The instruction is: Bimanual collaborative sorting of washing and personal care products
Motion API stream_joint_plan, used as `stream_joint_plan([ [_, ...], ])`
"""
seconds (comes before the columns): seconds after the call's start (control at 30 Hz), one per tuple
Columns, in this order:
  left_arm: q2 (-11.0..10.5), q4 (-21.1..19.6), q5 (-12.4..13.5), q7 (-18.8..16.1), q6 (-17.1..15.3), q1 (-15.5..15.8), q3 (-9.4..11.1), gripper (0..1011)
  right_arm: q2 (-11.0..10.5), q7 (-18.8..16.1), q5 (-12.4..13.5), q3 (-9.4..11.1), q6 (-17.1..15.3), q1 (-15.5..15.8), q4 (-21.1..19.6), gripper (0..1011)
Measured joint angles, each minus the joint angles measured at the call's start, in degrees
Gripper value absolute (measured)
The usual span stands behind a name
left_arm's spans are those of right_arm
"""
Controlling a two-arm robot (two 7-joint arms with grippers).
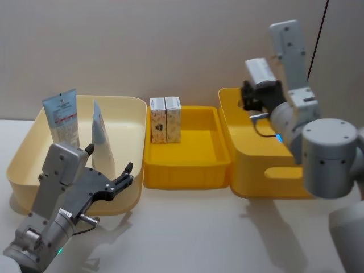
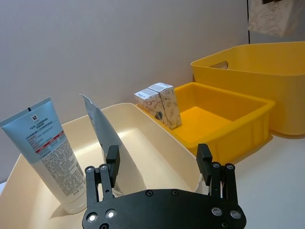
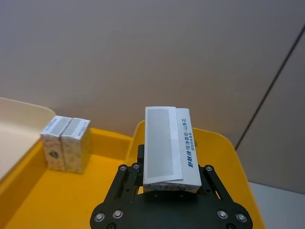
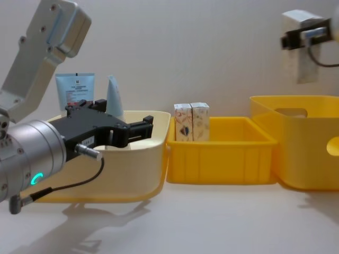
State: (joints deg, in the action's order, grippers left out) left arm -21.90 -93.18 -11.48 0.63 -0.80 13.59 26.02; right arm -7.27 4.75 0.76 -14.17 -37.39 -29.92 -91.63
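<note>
Two pale blue squeeze tubes point(image 1: 63, 116) point(image 2: 45, 148) stand upright in the cream bin point(image 1: 129, 103) at the left. My left gripper point(image 1: 108, 159) point(image 2: 158, 155) hovers open over that bin's front right corner, holding nothing. Two small printed cartons point(image 1: 165, 119) point(image 3: 66, 143) stand side by side at the back left of the shallow yellow tray point(image 1: 187, 170). My right gripper point(image 1: 257, 94) point(image 4: 303, 37) is raised above the deep yellow bin point(image 1: 250, 165), shut on a white carton point(image 1: 260, 71) point(image 3: 167, 143) with blue text.
The three containers stand in a row, touching, with the cream bin left, the shallow tray in the middle and the deep bin point(image 4: 296, 153) right. Bare tabletop point(image 1: 199, 233) lies in front of them. A plain wall stands close behind.
</note>
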Motion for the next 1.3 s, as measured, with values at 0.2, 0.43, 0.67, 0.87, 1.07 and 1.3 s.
stream_joint_plan([
  [0.2,0.0,0.0,0.0,0.0,0.0,0.0,0.0,1004,-1.0,1.9,-0.8,2.8,-1.3,1.0,-1.8,415],
  [0.43,0.0,0.0,0.0,0.0,0.0,0.0,0.0,1003,-1.8,4.2,-1.7,6.0,-2.9,1.7,-2.3,610],
  [0.67,0.0,0.0,0.0,0.0,0.0,0.0,0.0,1003,-2.6,6.2,-2.5,9.1,-4.5,1.8,-1.9,824],
  [0.87,0.0,0.0,0.0,0.0,0.0,0.0,0.0,1003,-3.0,7.3,-3.0,11.0,-5.5,1.8,-1.3,957],
  [1.07,0.0,0.0,0.0,0.0,0.0,0.0,0.0,1003,-3.3,8.0,-3.3,12.1,-6.0,1.9,-0.9,1001],
  [1.3,0.0,0.0,0.0,0.0,0.0,0.0,-0.1,1003,-3.5,8.4,-3.5,12.9,-6.4,1.9,-0.7,1001],
])
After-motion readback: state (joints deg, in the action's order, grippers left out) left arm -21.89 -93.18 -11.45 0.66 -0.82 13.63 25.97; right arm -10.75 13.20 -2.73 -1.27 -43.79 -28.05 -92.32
